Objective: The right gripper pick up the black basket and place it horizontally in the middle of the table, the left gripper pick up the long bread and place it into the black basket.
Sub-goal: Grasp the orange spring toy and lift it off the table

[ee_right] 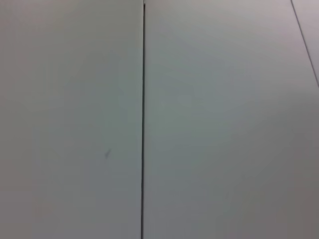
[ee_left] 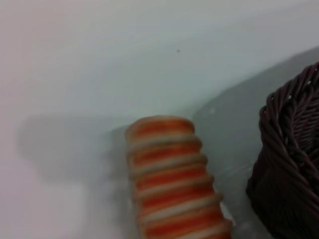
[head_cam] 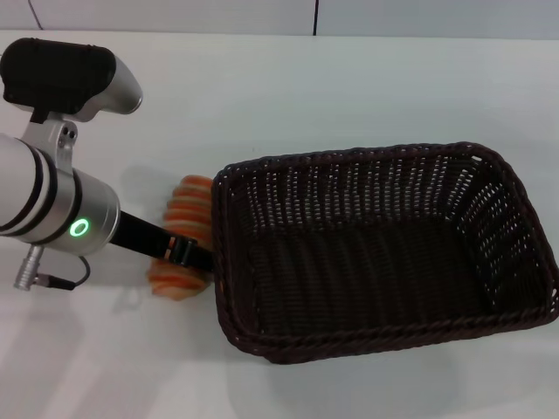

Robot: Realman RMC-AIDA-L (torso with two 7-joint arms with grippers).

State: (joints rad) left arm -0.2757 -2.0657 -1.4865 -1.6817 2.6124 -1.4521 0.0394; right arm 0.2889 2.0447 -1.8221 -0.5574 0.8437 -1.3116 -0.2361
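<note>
On the white table [head_cam: 349,87] in front of a pale panelled wall, the black basket [head_cam: 384,249] sits lengthwise. Just beside its left rim lies the long bread [head_cam: 185,209] (striped), crossed by the left gripper [head_cam: 179,249]; its grip cannot be told.

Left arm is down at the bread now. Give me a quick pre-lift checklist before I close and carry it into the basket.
1. Black basket lying horizontally on the table: ok.
2. Basket interior free of objects: ok.
3. Left gripper positioned over the long bread: ok.
4. Fingers closed on the bread: cannot tell.
5. Gap between bread and basket rim for a clean lift: not ok, they sit very close.
6. Right gripper out of the way: ok, not in the head view.
</note>
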